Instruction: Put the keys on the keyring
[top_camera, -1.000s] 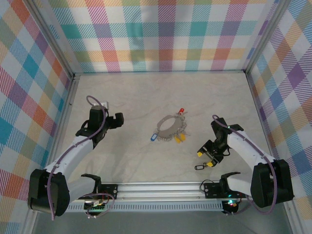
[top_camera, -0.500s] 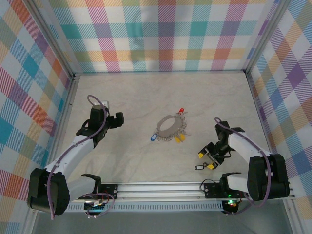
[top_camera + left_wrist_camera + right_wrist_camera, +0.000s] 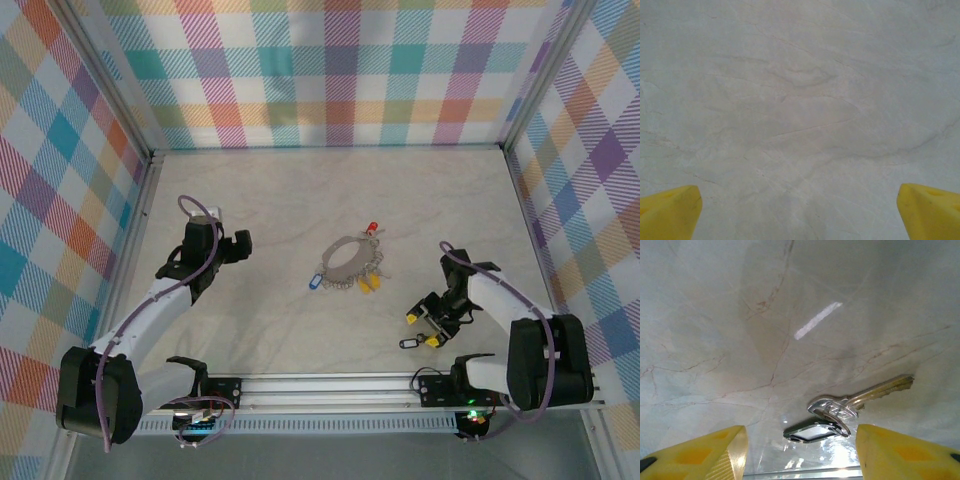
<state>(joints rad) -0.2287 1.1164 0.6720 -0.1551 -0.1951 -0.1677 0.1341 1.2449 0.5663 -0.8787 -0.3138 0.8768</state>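
Note:
The keyring lies flat mid-table as a broad grey band. Keys with red, blue and yellow tags sit around it. One more key, silver with a black tag, lies loose on the table near the front right. My right gripper hovers low over it, open. In the right wrist view the key lies between and just ahead of the yellow fingers, untouched, nearer the right one. My left gripper is open over bare table at the left, yellow fingertips wide apart.
Plaid walls enclose the marble-patterned table on three sides. A metal rail with the arm bases runs along the near edge, close in front of the loose key.
My right gripper's jaws have spread wider over the black-tagged key, and the right forearm has shifted slightly. The key, the keyring and the left arm have not moved.

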